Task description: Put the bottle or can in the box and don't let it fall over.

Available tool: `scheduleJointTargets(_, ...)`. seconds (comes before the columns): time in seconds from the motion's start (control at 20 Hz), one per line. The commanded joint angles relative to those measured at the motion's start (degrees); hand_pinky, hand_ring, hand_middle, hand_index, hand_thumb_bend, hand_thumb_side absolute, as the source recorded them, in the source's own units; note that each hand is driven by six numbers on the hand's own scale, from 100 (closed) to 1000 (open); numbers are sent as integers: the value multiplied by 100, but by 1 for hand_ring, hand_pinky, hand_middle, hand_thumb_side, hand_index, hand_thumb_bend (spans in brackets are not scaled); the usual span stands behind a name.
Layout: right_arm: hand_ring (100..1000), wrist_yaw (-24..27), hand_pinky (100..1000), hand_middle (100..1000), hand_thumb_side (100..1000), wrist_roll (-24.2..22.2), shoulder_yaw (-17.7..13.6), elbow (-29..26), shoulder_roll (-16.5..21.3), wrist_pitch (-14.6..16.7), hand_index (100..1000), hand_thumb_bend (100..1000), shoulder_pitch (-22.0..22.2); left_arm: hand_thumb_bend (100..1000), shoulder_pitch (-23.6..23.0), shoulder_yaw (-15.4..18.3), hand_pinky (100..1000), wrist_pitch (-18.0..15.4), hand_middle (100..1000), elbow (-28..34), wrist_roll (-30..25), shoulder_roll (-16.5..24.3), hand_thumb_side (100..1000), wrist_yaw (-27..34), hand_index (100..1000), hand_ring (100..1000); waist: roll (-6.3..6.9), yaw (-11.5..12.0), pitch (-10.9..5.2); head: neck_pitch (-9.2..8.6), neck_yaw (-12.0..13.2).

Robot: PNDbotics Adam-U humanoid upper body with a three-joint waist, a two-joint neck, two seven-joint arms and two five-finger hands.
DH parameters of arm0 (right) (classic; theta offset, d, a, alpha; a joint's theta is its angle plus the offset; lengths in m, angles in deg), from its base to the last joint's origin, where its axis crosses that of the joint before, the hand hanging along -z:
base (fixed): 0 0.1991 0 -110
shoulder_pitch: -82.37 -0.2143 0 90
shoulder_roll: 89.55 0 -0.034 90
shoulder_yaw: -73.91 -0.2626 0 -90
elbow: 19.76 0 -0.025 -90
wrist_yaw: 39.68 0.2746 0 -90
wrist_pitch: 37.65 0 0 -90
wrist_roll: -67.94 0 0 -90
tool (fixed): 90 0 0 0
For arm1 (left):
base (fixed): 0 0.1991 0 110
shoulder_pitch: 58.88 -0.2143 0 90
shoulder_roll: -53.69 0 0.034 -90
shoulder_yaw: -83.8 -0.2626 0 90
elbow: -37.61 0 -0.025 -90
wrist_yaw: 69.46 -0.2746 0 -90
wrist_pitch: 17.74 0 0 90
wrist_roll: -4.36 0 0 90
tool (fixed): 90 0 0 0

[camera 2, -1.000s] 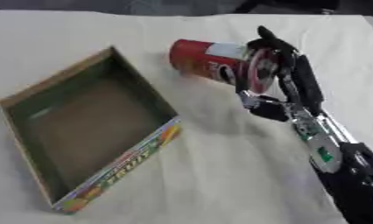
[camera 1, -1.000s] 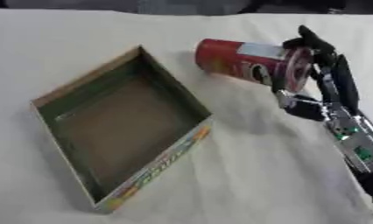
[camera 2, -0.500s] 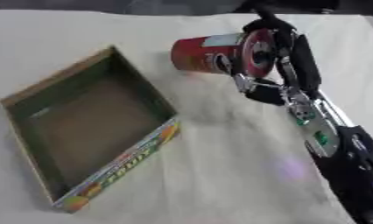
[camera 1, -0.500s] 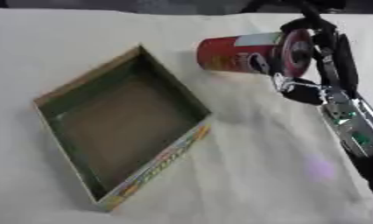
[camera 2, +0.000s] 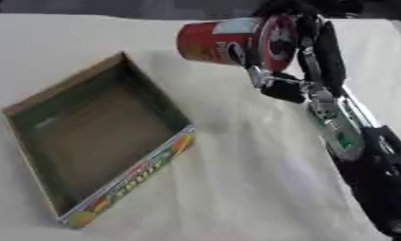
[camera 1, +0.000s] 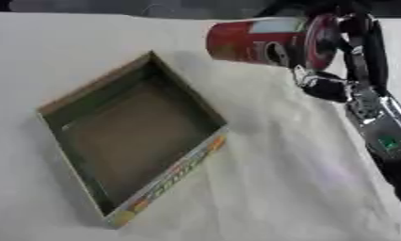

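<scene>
The right hand has its fingers curled round the red cylindrical can, held sideways. To its lower left sits the open shallow cardboard box; unless turned upright first, the can would likely land on its side and roll.

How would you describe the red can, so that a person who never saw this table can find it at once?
Start at the white cloth-covered table, where an open cardboard box sits on the left. Look to the far right of it, where the right hand holds the red can on its side. It is the only red, round thing.

Black right hand, silver wrist, green-marked forearm.
</scene>
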Motion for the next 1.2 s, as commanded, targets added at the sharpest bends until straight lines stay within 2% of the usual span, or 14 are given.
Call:
scheduleJointTargets(0.05, 122, 47, 100, 100, 100, 638, 4, -202, 219, 588, 107, 100, -215, 190, 4, 68, 511, -25, 988, 61, -4, 94, 864, -41, 796, 812, 5, -10, -234, 7, 15)
scheduleJointTargets(0.35, 112, 287, 100, 100, 100, 635, 227, -412, 65, 655, 100, 100, -565, 191, -13, 61, 511, -34, 987, 54, -17, 94, 863, -77, 796, 811, -17, -28, -331, 51, 35)
scheduleJointTargets(0.4, 113, 356, 100, 100, 100, 590, 304, -448, 22, 700, 100, 135, -623, 191, -14, 58, 512, -37, 987, 53, -20, 94, 867, -82, 796, 811, -22, -30, -347, 61, 38)
scheduleJointTargets(0.45, 115, 432, 100, 100, 100, 530, 371, -465, -25, 730, 100, 100, -681, 191, -15, 55, 512, -39, 986, 53, -23, 94, 862, -89, 796, 811, -27, -36, -367, 74, 43)
scheduleJointTargets(0.65, 127, 740, 100, 100, 100, 225, 659, -491, -221, 788, 104, 100, -854, 192, -15, 42, 512, -50, 986, 53, -40, 96, 862, -114, 796, 811, -54, -55, -431, 108, 65)
scheduleJointTargets(1.05, 168, 1426, 100, 100, 100, -491, 1047, -364, -581, 860, 125, 100, -940, 194, 1, 25, 513, -69, 985, 60, -59, 103, 861, -148, 796, 811, -107, -40, -496, 165, 88)
scheduleJointTargets(1.1, 171, 1511, 100, 100, 100, -580, 1087, -346, -627, 868, 127, 142, -960, 194, 3, 24, 513, -71, 985, 61, -61, 104, 861, -152, 796, 811, -112, -31, -500, 168, 86)
scheduleJointTargets(1.15, 179, 1591, 100, 100, 100, -670, 1131, -328, -671, 876, 130, 100, -978, 195, 4, 22, 512, -72, 985, 63, -63, 105, 861, -155, 796, 811, -119, -18, -503, 171, 79)
scheduleJointTargets(1.2, 184, 1668, 100, 100, 100, -758, 1170, -305, -707, 880, 133, 100, -991, 195, 4, 22, 512, -73, 985, 64, -63, 106, 861, -157, 796, 811, -126, -8, -506, 173, 74)
